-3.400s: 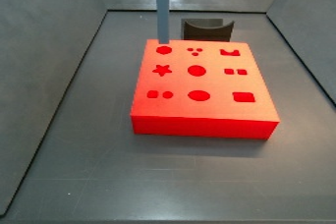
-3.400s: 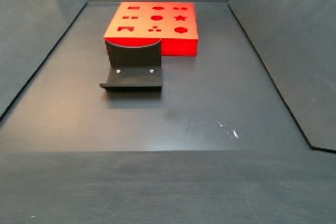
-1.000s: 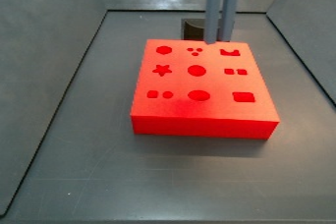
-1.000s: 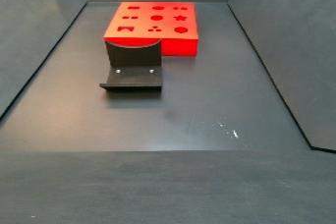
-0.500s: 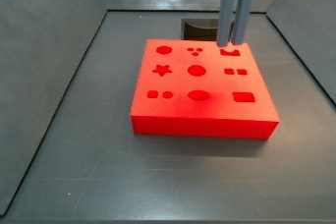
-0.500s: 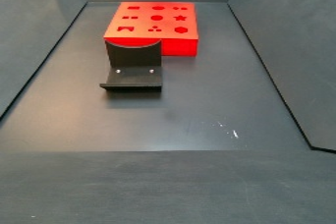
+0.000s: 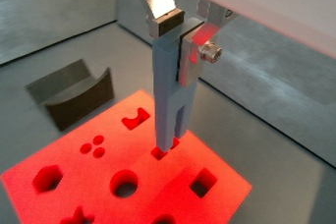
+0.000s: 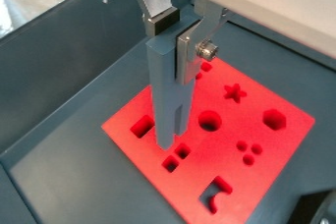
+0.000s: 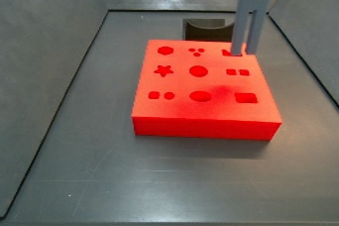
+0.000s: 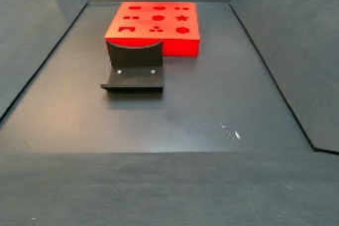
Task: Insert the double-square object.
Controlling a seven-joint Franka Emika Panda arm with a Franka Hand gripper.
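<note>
My gripper (image 7: 179,36) hangs over the red block (image 7: 164,184) and is shut on the double-square object (image 7: 171,100), a long grey-blue bar held upright. It shows the same way in both wrist views, gripper (image 8: 178,36), bar (image 8: 171,90), block (image 8: 226,169). The bar's forked lower end sits close over the pair of small square holes (image 8: 175,156); I cannot tell whether it touches. In a side view the bar (image 9: 249,17) stands over the back right of the block (image 9: 179,81), near the two small squares (image 9: 236,71). The gripper itself is above both side views.
The block (image 10: 172,44) has several shaped cutouts and sits on a dark grey floor with sloping grey walls around it. The dark fixture (image 10: 133,71) stands right next to one side of the block and also shows in other views (image 9: 205,27) (image 7: 73,90).
The bar has moved rightward across the back of the block, from its back left to its back right, and now hangs lower over the small square holes.
</note>
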